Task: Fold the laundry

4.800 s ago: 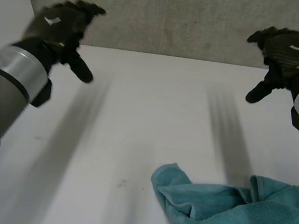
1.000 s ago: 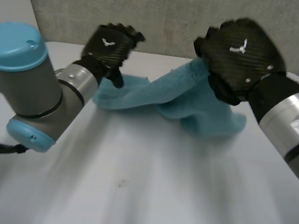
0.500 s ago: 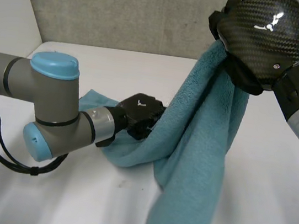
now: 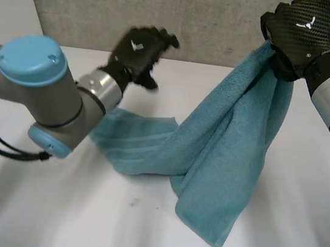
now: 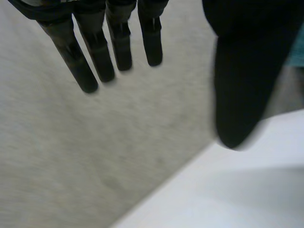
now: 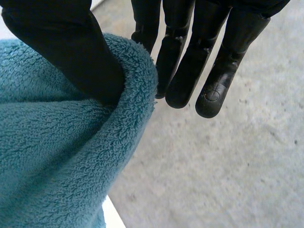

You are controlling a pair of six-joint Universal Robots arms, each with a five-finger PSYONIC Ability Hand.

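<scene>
We see teal towel hanging from right hand, thumb pinching towel's upper fold against fingers (right wrist view shows it plainly). Towel's lower part lies on white table. Left hand hovers above towel's tabled end, fingers straight, spread, apart from towel.

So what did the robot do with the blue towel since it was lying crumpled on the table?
The right robot hand took hold of the towel and lifted it up; it now hangs from that hand, its low end on the table. The left robot hand came off the towel and rose away, open. The table stayed put.
</scene>
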